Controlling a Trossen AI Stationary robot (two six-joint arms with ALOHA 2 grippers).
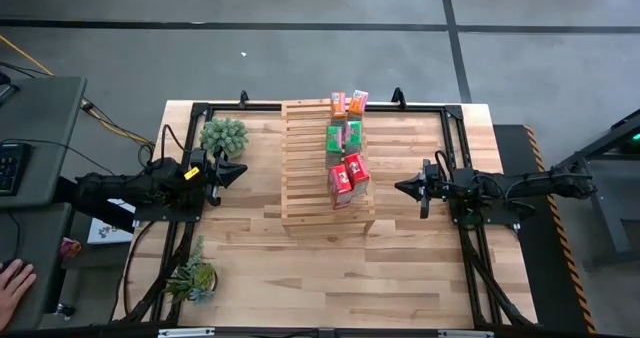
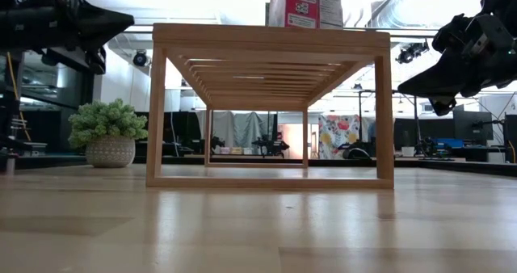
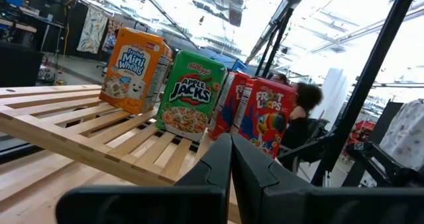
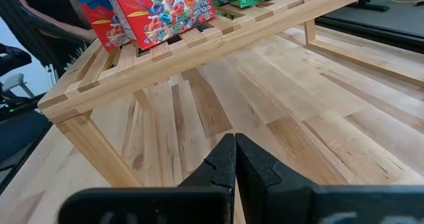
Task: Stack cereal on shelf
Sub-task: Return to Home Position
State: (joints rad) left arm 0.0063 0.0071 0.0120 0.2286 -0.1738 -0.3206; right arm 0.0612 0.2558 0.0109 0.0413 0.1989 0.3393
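The left hand [image 1: 240, 173] and right hand [image 1: 401, 187] hang empty, fingers pressed together, on either side of the shelf [image 1: 305, 168] and apart from it. Its slats carry all six cereal boxes [image 1: 345, 138], with the Froot Loops pair [image 1: 348, 179] between the hands. Best to draw each arm straight outward and level, the left arm minding the potted plant [image 1: 223, 135].

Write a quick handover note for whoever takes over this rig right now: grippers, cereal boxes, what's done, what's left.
Grippers: left gripper shut and empty, to the left of the shelf; right gripper shut and empty, to its right.
Cereal: orange pair, green pair and red pair stand in one row on the shelf top.
Done: all six boxes are on the shelf.
Left: no box to place; probably only parking the arms.
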